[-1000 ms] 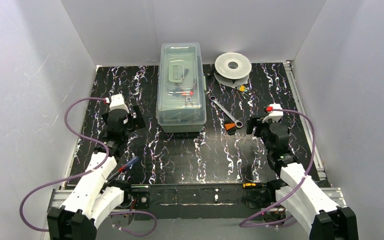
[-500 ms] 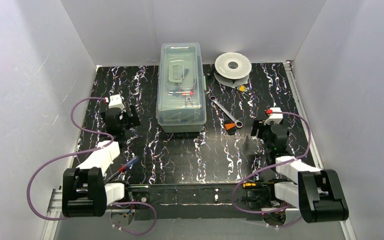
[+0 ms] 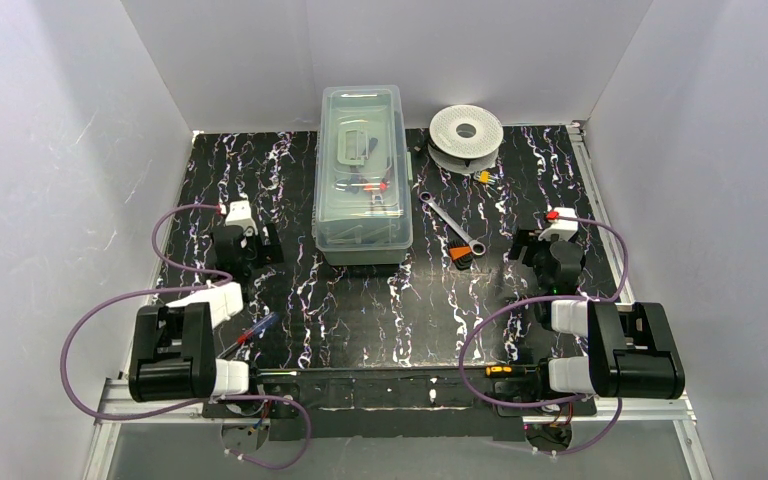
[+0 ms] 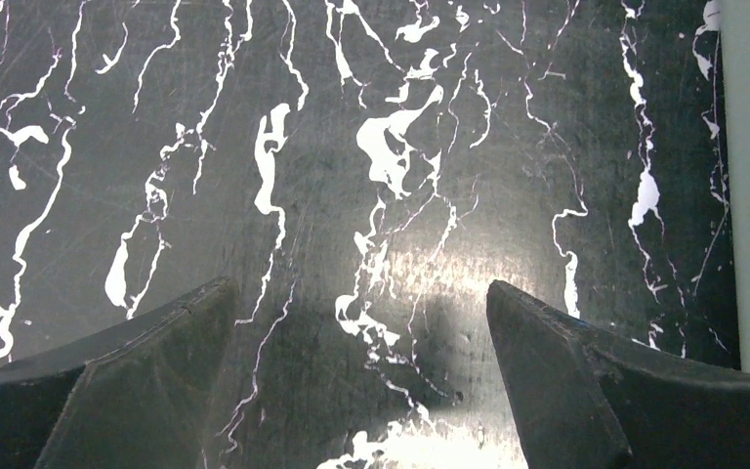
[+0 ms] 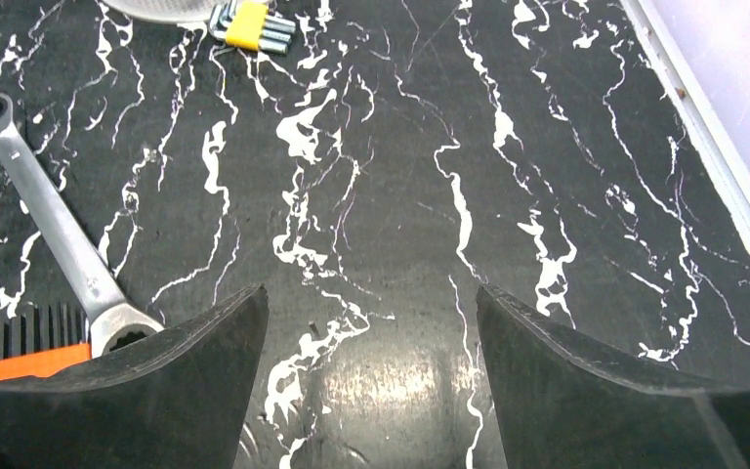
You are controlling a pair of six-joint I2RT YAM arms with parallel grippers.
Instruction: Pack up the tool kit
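Nearest the bases, at 7 o'clock on the table (image 3: 380, 310), lies a blue-and-red screwdriver (image 3: 258, 328). A yellow-and-black handle (image 3: 500, 370) lies at 5 o'clock.

Over the last second both arms have come down toward the table. Their upper links now tilt farther forward, and the wrists have clearly shifted. The left gripper (image 4: 359, 293) hangs over bare marble at 9 o'clock, its jaws spread wide with nothing between them. The right gripper (image 5: 371, 293), at 3 o'clock, is slightly less wide but just as empty. This looks like a lowering toward the table, not a retreat, and no tool seems to be in hand for packing.

Just left of the right gripper, an orange-and-black tool (image 5: 34, 357) touches the ring end of a wrench (image 5: 54, 230). The wrench runs away toward 11 o'clock.

The toolbox (image 3: 362, 170) stands at 12 o'clock, long side running front to back. Its translucent lid (image 3: 360, 110) is shut, and a sage-green handle (image 3: 355, 148) and a few tools show dimly through it. Beyond the wrench lie yellow-clipped hex keys (image 5: 249, 21), and behind them the white spool (image 3: 466, 130). With tools lying outside a closed box, packing looks unfinished.
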